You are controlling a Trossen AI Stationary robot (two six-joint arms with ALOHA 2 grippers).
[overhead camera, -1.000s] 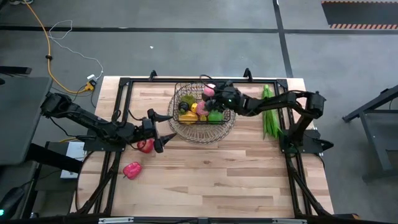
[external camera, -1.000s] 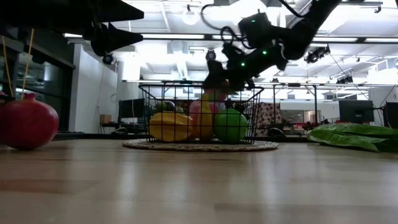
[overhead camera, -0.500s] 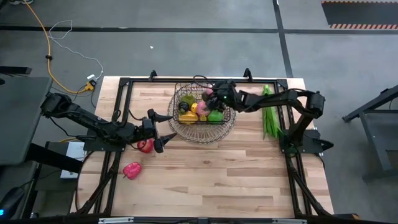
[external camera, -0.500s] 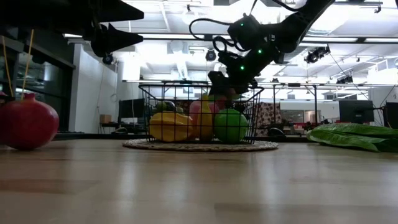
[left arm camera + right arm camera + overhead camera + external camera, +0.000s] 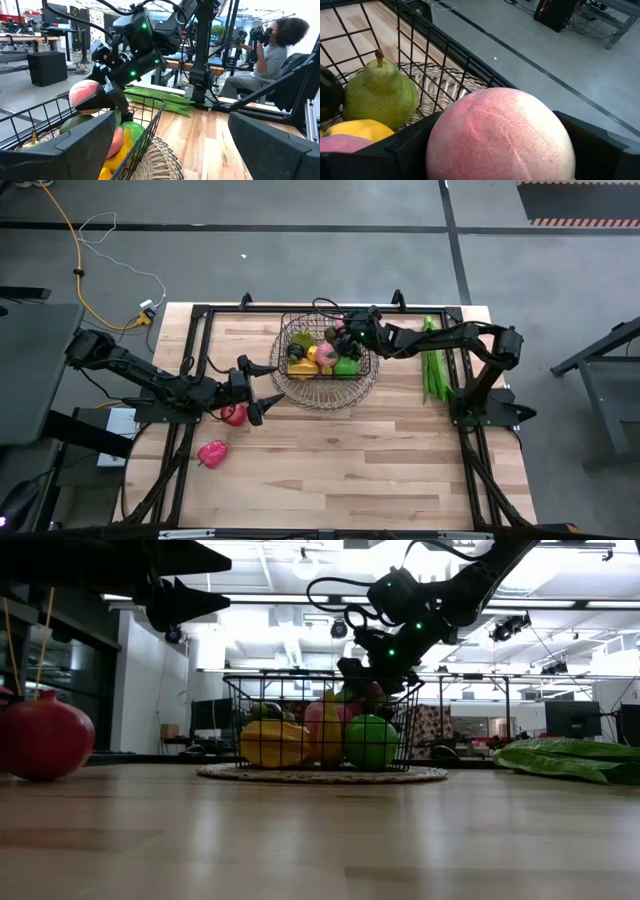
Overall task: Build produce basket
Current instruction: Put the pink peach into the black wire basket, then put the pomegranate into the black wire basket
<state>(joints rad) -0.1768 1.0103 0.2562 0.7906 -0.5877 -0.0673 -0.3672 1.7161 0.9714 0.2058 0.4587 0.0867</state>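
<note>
The dark wire basket (image 5: 372, 370) stands on a round woven mat at the far middle of the table and holds a pear (image 5: 380, 92), yellow, green and pink fruit. My right gripper (image 5: 340, 335) hovers over its far side, shut on a pink peach (image 5: 500, 135). The left gripper (image 5: 262, 388) is open and waits left of the basket, above a red round fruit (image 5: 233, 415). A red pepper (image 5: 212, 453) lies nearer the left edge. Long green husks (image 5: 432, 360) lie right of the basket. My right gripper pinches the pink peach (image 5: 82, 92) between its two fingers (image 5: 410, 145), one on each side of the fruit. The fingers come from the table's right, slanting down. The peach is lifted clear, at about rim height over the fruit in the basket.
The red round fruit (image 5: 42, 735) and the red pepper sit near the table's left edge. The green husks (image 5: 570, 760) lie by the right arm's base. The near half of the wooden table (image 5: 340, 470) is bare. A person (image 5: 272, 50) sits beyond the table.
My right gripper, still shut on the peach, has sunk lower over the basket's far side. The peach has come down to about rim height.
</note>
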